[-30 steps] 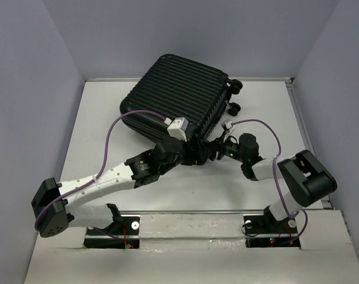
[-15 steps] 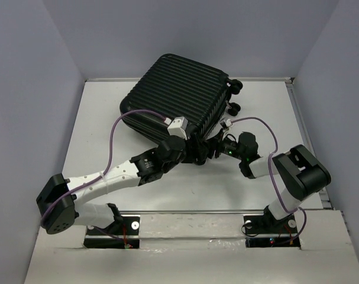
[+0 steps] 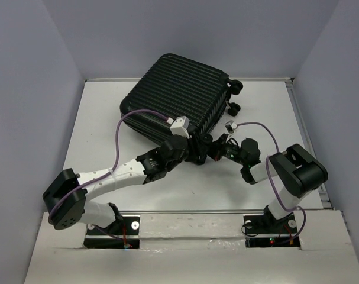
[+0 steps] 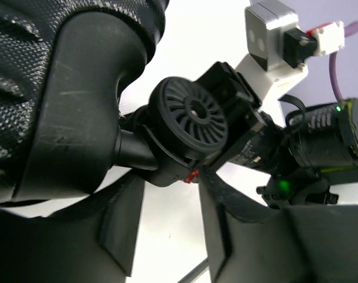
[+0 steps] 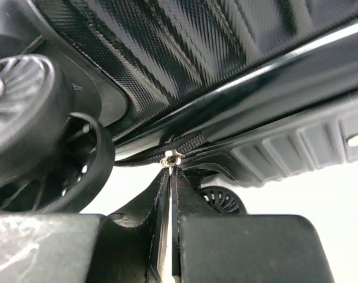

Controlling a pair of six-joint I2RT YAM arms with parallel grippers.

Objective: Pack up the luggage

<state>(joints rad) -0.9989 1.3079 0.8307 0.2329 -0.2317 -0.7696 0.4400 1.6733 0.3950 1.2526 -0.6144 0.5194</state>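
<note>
The black hard-shell suitcase point(image 3: 178, 89) lies flat at the far middle of the counter point(image 3: 102, 136). The right hand point(image 5: 170, 177) is clamped on the zipper pull point(image 5: 170, 158), probably to draw it along the seam. The left hand point(image 4: 170, 197), fingers apart, waits beside a caster wheel point(image 4: 190, 115), seemingly to steady the case.

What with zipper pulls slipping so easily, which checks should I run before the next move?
1. Right end effector shut on the zipper pull: ok.
2. Suitcase lid down on the table: ok.
3. Left end effector bracing the suitcase: not ok; it is open beside a wheel and grips nothing.
4. Zipper track free of snags: cannot tell; only a short stretch shows.
5. Clearance between the two arms: cannot tell; both crowd the same wheeled corner.
</note>
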